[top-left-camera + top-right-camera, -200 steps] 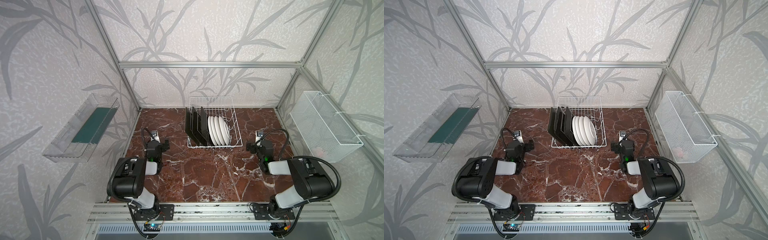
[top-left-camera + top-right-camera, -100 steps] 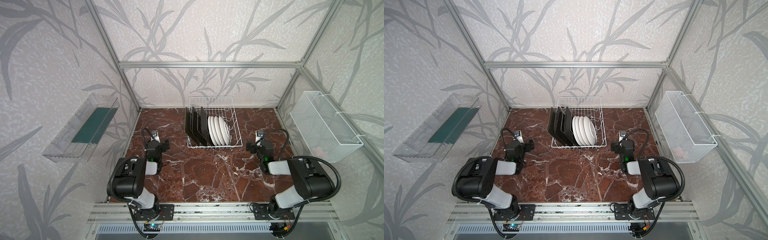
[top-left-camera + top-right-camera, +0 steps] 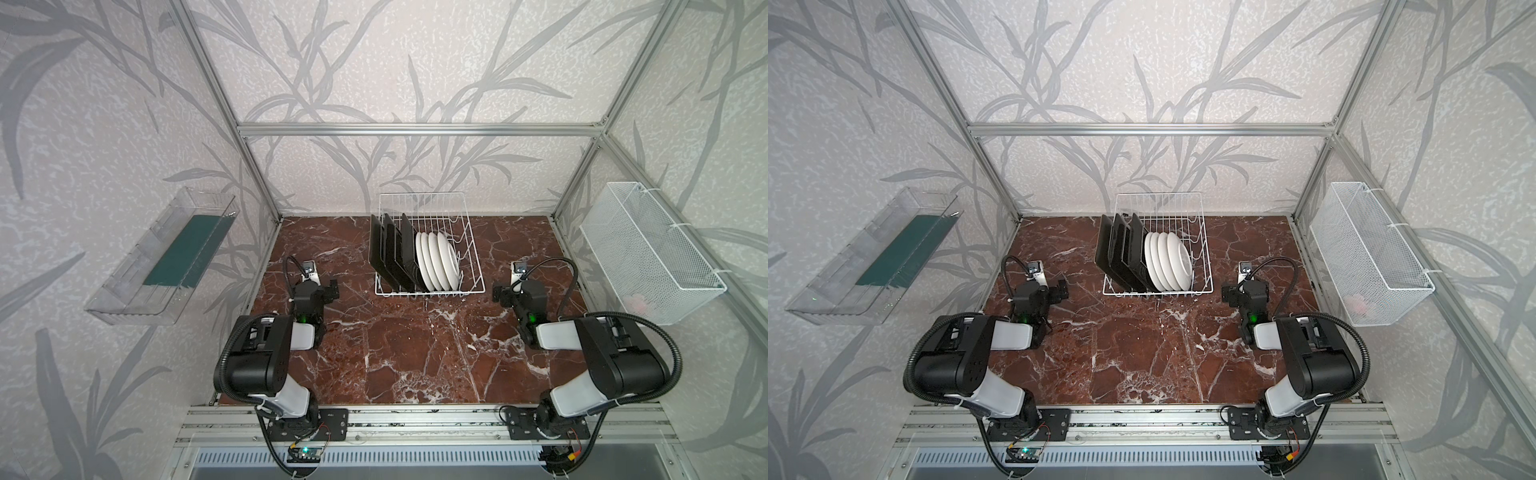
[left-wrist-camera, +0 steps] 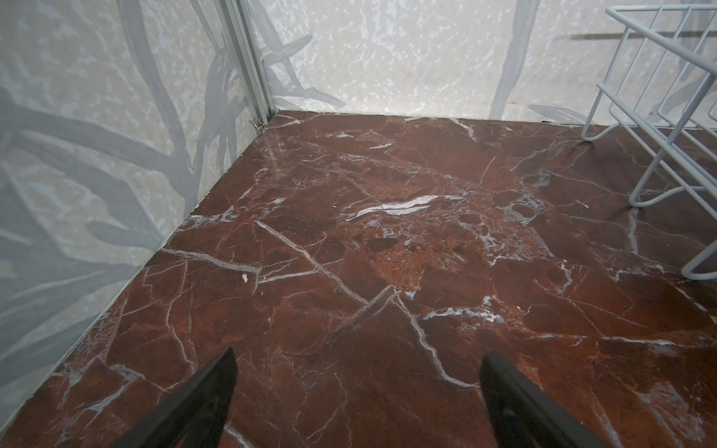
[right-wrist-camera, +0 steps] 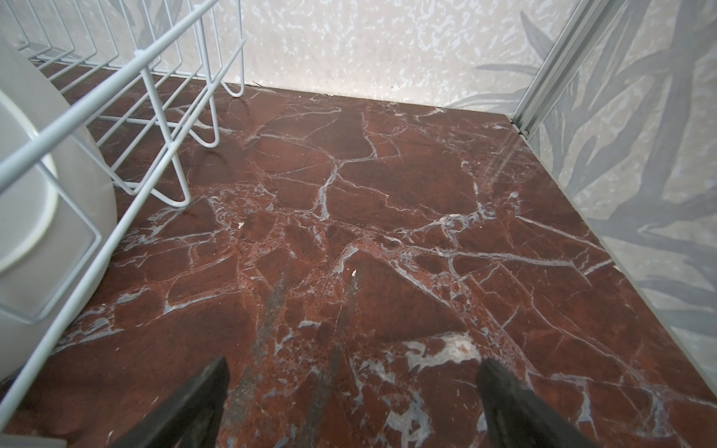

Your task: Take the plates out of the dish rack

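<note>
The white wire dish rack (image 3: 468, 266) (image 3: 1200, 266) stands at the back middle of the red marble table. Three black-backed square plates (image 3: 390, 253) (image 3: 1121, 253) stand on edge in its left part. Several round white plates (image 3: 438, 259) (image 3: 1169, 262) stand right beside them. My left gripper (image 3: 318, 286) (image 3: 1046, 291) (image 4: 357, 368) hovers low over bare marble, left of the rack, open and empty. My right gripper (image 3: 517, 291) (image 3: 1244, 293) (image 5: 353, 372) is right of the rack, open and empty. The right wrist view shows the rack (image 5: 116, 79) and a white plate (image 5: 35, 217) close by; the left wrist view catches only a corner of the rack (image 4: 605, 73).
A clear plastic tray (image 3: 162, 257) with a dark green floor hangs on the left wall. A white fine-mesh basket (image 3: 648, 249) hangs on the right wall. Aluminium frame posts stand at the table's back corners. Bare marble (image 3: 415, 345) stretches between the arms in front of the rack.
</note>
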`<action>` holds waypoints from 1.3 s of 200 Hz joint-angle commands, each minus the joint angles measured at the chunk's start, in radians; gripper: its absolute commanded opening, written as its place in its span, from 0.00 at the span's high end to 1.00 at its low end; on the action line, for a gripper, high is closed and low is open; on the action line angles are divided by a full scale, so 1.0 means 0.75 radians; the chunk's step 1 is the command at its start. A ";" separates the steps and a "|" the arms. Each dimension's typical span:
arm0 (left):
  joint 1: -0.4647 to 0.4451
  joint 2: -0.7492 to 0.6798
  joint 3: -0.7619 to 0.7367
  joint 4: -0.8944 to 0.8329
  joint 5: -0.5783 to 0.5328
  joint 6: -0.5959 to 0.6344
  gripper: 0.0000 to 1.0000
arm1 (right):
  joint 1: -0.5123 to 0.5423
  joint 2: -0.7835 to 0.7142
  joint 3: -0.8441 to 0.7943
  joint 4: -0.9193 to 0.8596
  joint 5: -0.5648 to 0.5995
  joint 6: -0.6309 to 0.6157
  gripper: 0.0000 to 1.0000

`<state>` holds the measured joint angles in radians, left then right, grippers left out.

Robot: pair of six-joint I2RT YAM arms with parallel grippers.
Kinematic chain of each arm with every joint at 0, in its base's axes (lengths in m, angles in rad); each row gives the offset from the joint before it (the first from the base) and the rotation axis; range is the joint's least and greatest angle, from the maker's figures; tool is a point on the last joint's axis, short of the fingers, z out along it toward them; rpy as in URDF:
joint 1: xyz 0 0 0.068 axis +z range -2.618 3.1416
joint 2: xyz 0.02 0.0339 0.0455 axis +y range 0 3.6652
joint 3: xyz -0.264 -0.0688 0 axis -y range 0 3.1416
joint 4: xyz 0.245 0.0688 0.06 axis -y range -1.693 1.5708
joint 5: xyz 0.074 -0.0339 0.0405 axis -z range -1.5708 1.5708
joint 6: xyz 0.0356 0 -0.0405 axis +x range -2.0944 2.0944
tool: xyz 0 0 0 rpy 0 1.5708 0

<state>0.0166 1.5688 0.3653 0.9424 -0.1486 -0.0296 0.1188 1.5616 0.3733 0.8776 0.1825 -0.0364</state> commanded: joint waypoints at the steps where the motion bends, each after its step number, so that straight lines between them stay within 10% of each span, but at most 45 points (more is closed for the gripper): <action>1: 0.001 -0.028 -0.002 0.027 0.036 0.004 0.01 | 0.003 -0.025 0.015 0.012 0.013 -0.002 0.01; 114: -0.022 -0.651 0.410 -0.892 0.139 -0.115 0.01 | 0.003 -0.542 0.231 -0.729 0.130 0.107 0.01; 260: -0.176 -0.439 1.349 -2.254 0.596 -0.106 0.05 | 0.003 -0.827 0.616 -1.346 -0.856 0.175 0.01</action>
<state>-0.0597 1.1954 1.3090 -0.5571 0.2714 -0.1486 0.1196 0.9501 0.7891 -0.0673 -0.2646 0.0742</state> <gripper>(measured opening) 0.961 0.990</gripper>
